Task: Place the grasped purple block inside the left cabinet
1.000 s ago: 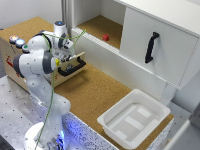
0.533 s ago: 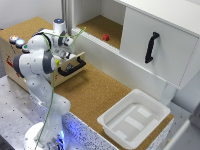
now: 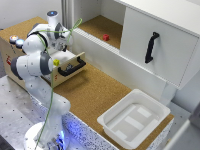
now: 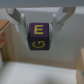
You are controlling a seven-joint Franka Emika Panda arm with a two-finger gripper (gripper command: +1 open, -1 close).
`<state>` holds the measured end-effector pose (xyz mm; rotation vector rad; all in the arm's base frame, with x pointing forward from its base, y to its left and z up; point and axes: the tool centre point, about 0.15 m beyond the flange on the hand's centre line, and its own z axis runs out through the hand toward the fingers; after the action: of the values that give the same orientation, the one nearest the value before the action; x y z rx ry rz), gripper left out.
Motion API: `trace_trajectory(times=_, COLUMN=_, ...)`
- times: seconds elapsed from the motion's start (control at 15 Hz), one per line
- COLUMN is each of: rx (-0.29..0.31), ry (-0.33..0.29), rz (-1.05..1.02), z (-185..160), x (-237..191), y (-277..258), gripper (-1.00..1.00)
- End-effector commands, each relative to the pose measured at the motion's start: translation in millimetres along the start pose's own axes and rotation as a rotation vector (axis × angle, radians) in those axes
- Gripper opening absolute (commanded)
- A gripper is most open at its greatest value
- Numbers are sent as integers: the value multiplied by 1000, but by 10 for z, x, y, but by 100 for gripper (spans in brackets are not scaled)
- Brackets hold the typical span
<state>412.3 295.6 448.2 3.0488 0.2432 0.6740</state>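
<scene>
a small purple cube block (image 4: 39,36) carries yellow letters, an "e" on one face and a "g" on the face below it. pale grey gripper (image 4: 39,19) fingers (image 4: 18,17) sit at its sides. the large white cabinet's left compartment (image 3: 102,26) has white walls and a cork-brown floor, with a small red object (image 3: 106,37) on it. the white door (image 3: 160,45) bears a black handle (image 3: 151,47). the light wooden drawer box (image 3: 64,70) has a black handle too. the rectangular plastic tray (image 3: 133,119) is white, on a cork-brown tabletop (image 3: 92,92).
</scene>
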Motion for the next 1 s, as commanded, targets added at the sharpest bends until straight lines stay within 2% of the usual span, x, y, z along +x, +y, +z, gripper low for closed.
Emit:
trace_trajectory(times=0.0, rx=-160, ry=-43, rz=120, z=-185, x=989, y=306, gripper=-100)
trace_trajectory(times=0.27, rx=-214, ry=-26, rz=105, z=-157, x=1563, y=506, gripper=-100)
trace_trajectory(times=0.4, rx=-227, ry=-29, rz=98, z=-23, x=1830, y=577, gripper=-100)
trace_trajectory(times=0.53, rx=-228, ry=-36, rz=101, z=164, x=2014, y=647, gripper=-100)
trace_trajectory(times=0.73, rx=-253, ry=-1, rz=94, z=431, x=2200, y=701, gripper=-100)
trace_trajectory(times=0.93, rx=-244, ry=9, rz=104, z=619, x=2313, y=718, gripper=-100)
